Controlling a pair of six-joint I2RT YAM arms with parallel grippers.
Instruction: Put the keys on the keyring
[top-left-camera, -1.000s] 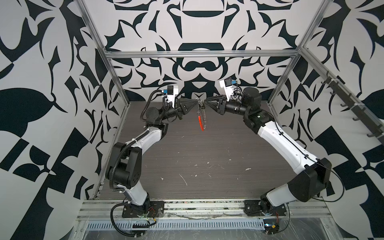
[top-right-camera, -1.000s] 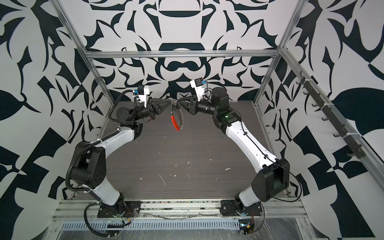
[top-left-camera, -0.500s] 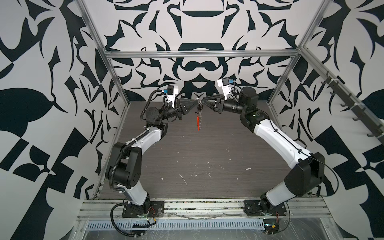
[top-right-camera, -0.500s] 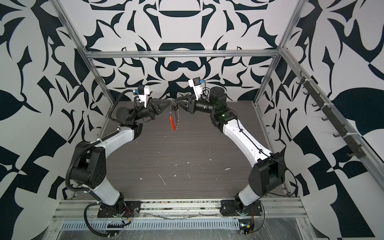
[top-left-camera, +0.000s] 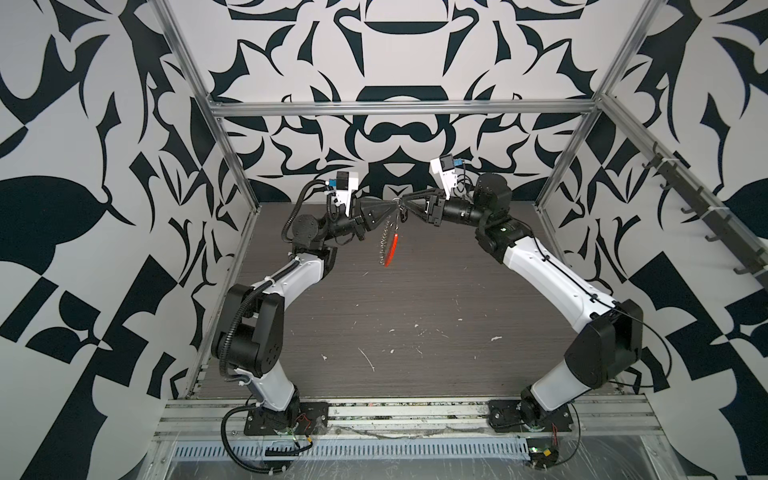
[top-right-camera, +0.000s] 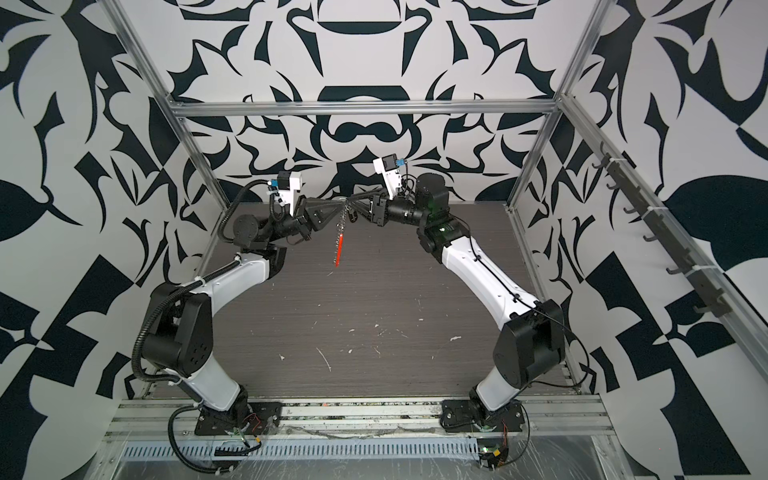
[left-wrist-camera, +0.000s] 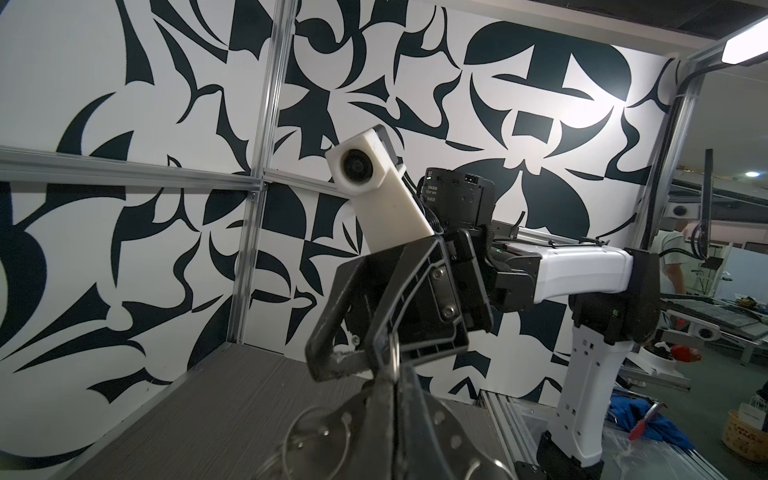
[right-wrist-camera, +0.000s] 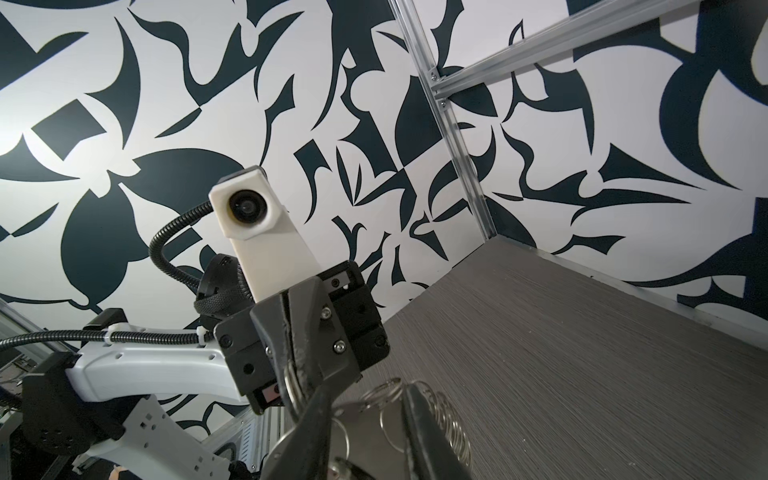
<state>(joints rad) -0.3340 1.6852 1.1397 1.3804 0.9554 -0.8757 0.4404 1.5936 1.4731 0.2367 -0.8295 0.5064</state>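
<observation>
The keyring (top-left-camera: 388, 243) hangs in mid-air over the back of the table, a silver loop fringed with small rings and ending below in an orange-red segment (top-right-camera: 339, 249). My left gripper (top-left-camera: 392, 204) is shut on the loop's top; in the left wrist view its fingers (left-wrist-camera: 390, 419) are pressed together, with rings on both sides. My right gripper (top-left-camera: 406, 204) meets it tip to tip. Its jaws stand apart in the right wrist view, and several rings (right-wrist-camera: 388, 392) lie in the gap. A small dark piece, seemingly the keys (top-left-camera: 402, 214), dangles under the right fingertips.
The dark wood-grain table (top-left-camera: 415, 316) carries only white flecks. Aluminium frame posts (top-left-camera: 232, 174) stand at the back corners. A rail of dark hooks (top-left-camera: 706, 216) runs along the right wall. Both arm bases sit at the front edge.
My right gripper has edged left towards the left gripper's tip and its jaws have parted a little. The hanging keyring has swung slightly left. The left arm has kept still.
</observation>
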